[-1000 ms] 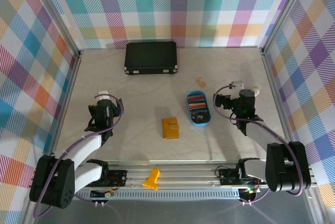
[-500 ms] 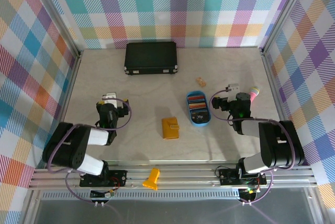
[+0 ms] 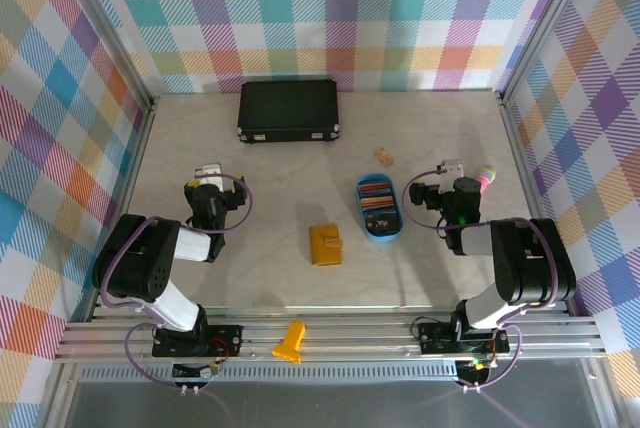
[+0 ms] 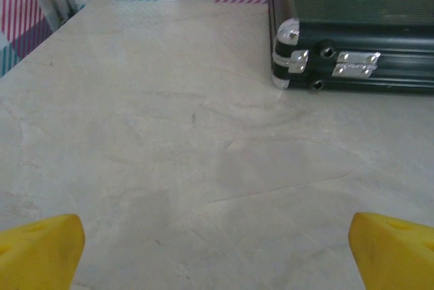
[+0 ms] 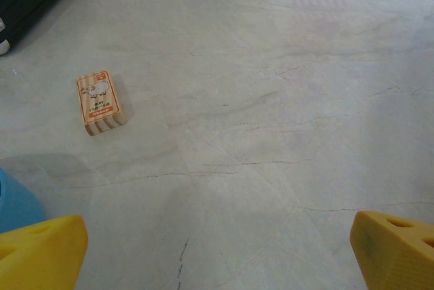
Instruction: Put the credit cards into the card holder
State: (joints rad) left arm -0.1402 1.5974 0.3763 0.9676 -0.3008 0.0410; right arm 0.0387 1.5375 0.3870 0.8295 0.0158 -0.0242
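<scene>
Left gripper (image 4: 217, 253): jaws spread wide with nothing between them, only bare table (image 3: 270, 188) past the two yellow fingertips (image 4: 42, 253). In the overhead view it sits at 9 o'clock from the card holder, well apart.
Right gripper (image 5: 217, 253): jaws also spread wide and holding nothing. It sits at 3 o'clock from the blue oval tray, near it, and faces the far side.
Card holder (image 3: 325, 244): a mustard-yellow wallet lying flat and folded shut at 6 o'clock from the table's middle, touched by neither gripper.
Credit cards (image 3: 378, 198): stacked inside the blue oval tray, with orange-red, dark and blue edges showing. How many there are is too small to tell.
Blue oval tray (image 3: 383, 232): at 2 o'clock from the card holder, close by but apart. One corner of it shows at the lower left of the right wrist view.
Small orange box (image 3: 384, 156): lying flat at 12 o'clock from the tray, near it.
Black case (image 3: 288, 110): closed, at 11 o'clock on the table by the far wall. Its metal latches show in the left wrist view.
</scene>
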